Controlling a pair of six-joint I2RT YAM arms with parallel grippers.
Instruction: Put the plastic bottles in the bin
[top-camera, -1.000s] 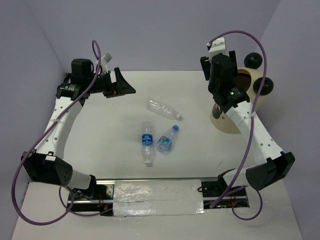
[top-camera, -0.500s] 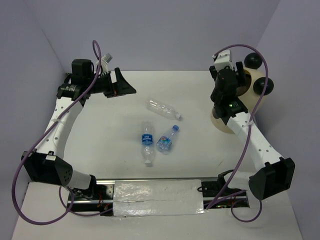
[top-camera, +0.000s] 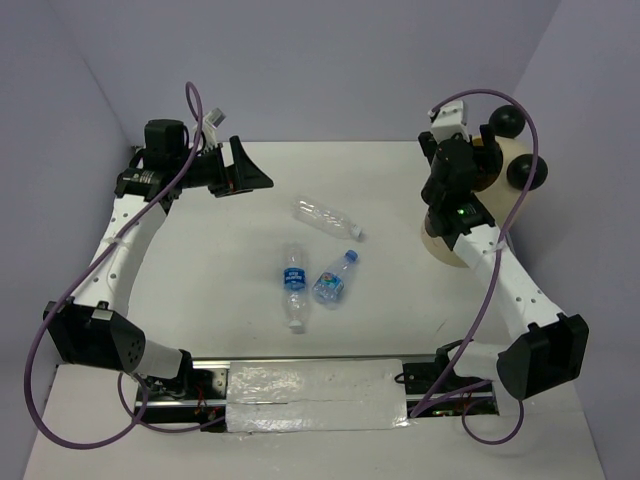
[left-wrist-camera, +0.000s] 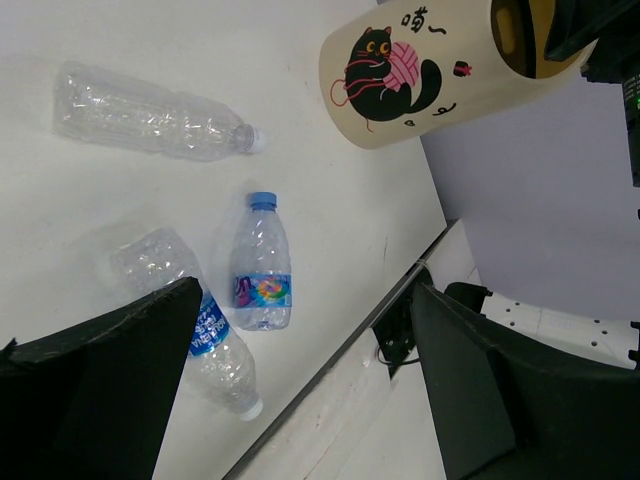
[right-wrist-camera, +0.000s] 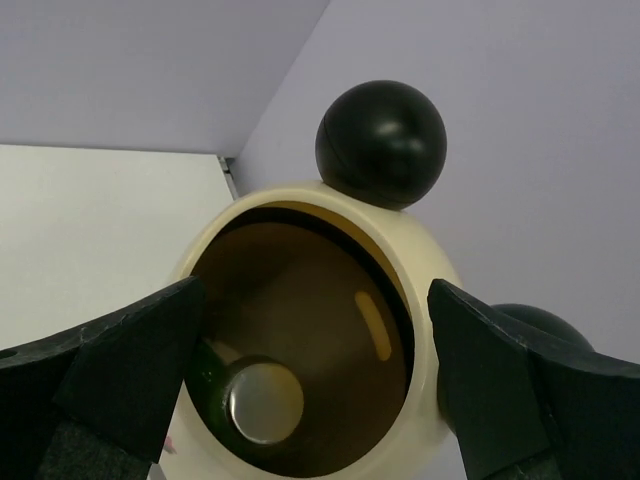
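Observation:
Three plastic bottles lie mid-table: a clear one (top-camera: 325, 217), a blue-labelled one (top-camera: 293, 284) and a blue-capped one (top-camera: 336, 277). The left wrist view shows them too: clear (left-wrist-camera: 150, 110), blue-capped (left-wrist-camera: 262, 265), blue-labelled (left-wrist-camera: 195, 325). The cream bin (top-camera: 452, 250) with black ears stands at the right, also in the left wrist view (left-wrist-camera: 440, 70). My right gripper (top-camera: 478, 165) hangs open and empty over the bin's opening (right-wrist-camera: 300, 340). Inside the bin lies a bottle-like thing with a pale round end (right-wrist-camera: 262, 400). My left gripper (top-camera: 245, 170) is open and empty at the far left, away from the bottles.
Purple walls close the table at the back and sides. A metal rail with a foil-covered strip (top-camera: 315, 385) runs along the near edge between the arm bases. Purple cables loop off both arms.
My right gripper has moved right, from beside the bin's left rim to over its opening. The left arm and the three bottles on the table have not moved.

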